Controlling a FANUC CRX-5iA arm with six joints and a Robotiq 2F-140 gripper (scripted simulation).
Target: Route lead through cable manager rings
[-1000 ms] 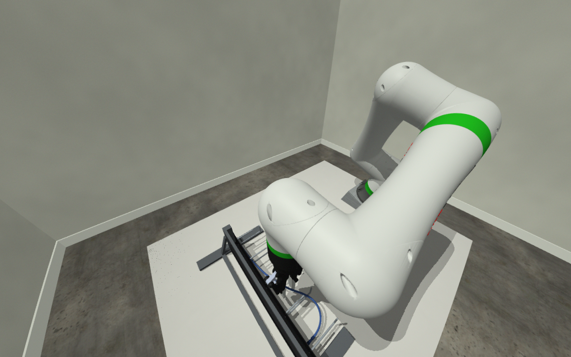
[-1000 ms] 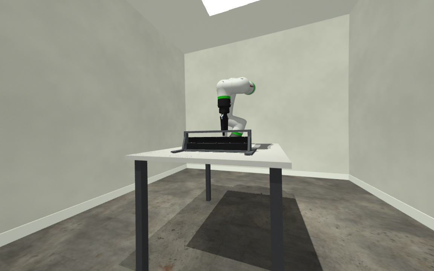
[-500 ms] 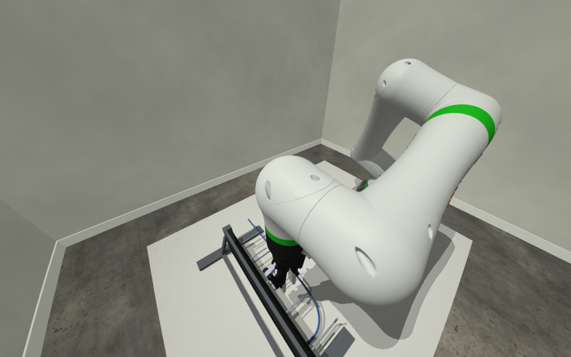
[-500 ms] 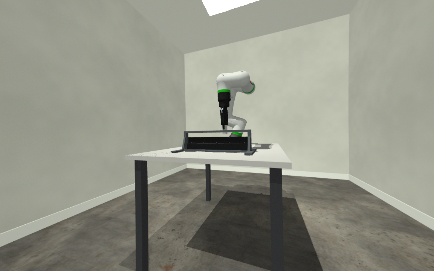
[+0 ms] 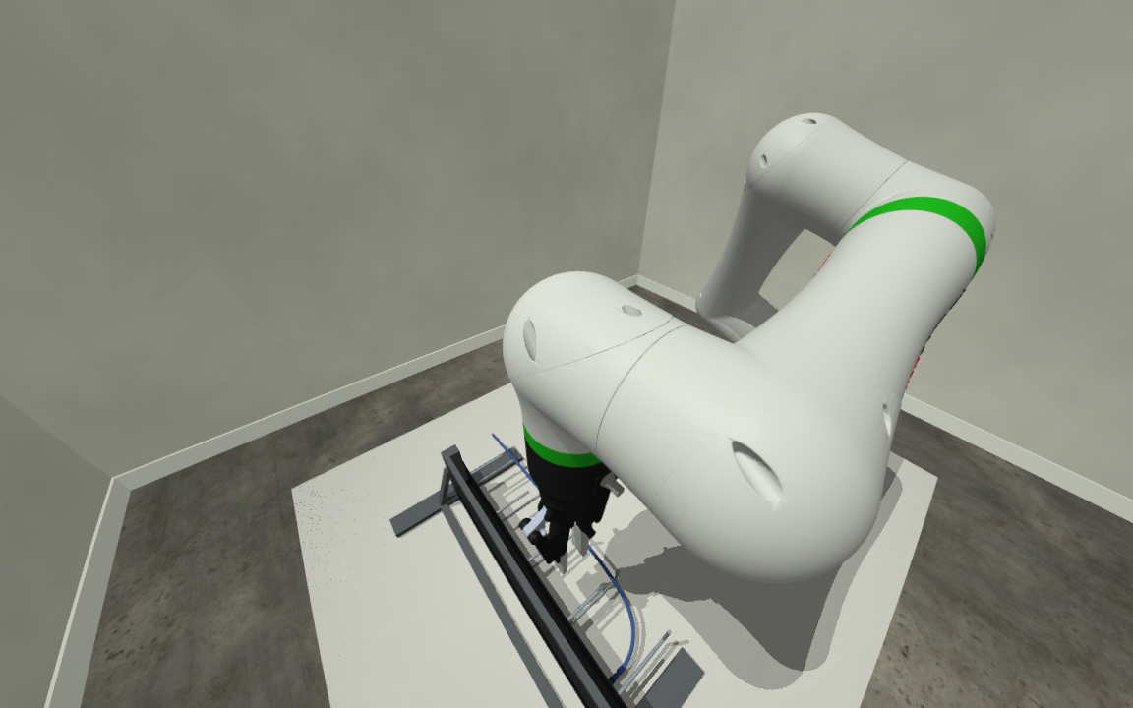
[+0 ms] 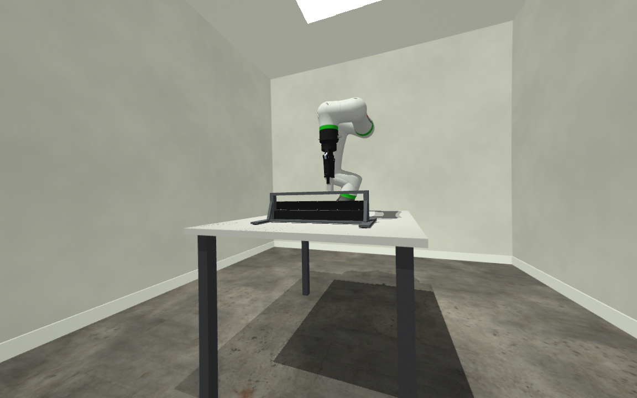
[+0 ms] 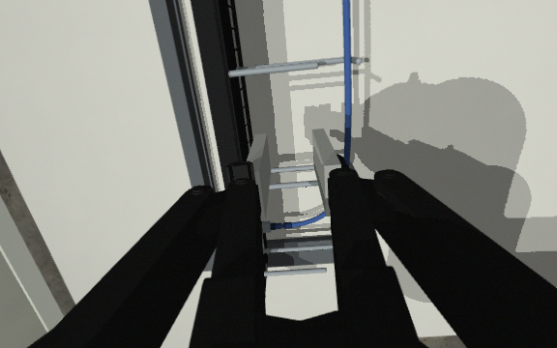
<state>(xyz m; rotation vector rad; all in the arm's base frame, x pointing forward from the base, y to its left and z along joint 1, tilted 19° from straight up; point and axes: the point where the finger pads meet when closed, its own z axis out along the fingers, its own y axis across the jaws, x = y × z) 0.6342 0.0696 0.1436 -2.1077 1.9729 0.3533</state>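
Observation:
The rack [image 5: 500,519] [image 6: 318,210] stands on the white table [image 5: 377,572] [image 6: 311,232]. Its grey rings [image 5: 508,484] [image 7: 278,68] stick out on the arm's side. The blue lead [image 5: 630,616] [image 7: 346,72] is plugged in near the rack's near end, with its plug [image 7: 283,225] low in the wrist view. It arches up to my gripper [image 5: 568,556] [image 6: 328,182] [image 7: 290,145] and runs on toward the far end. My gripper hangs over the middle of the rack, just above the top bar. Its fingers are nearly shut, with a narrow gap and nothing between the pads. The lead passes behind the right finger; I cannot tell whether they touch.
The arm's big white links hang over the table's right half and hide part of the rings. The rack's grey feet [image 5: 416,514] reach toward the table's left side. The lead's far stretch [image 5: 500,442] lies near the rack's far end.

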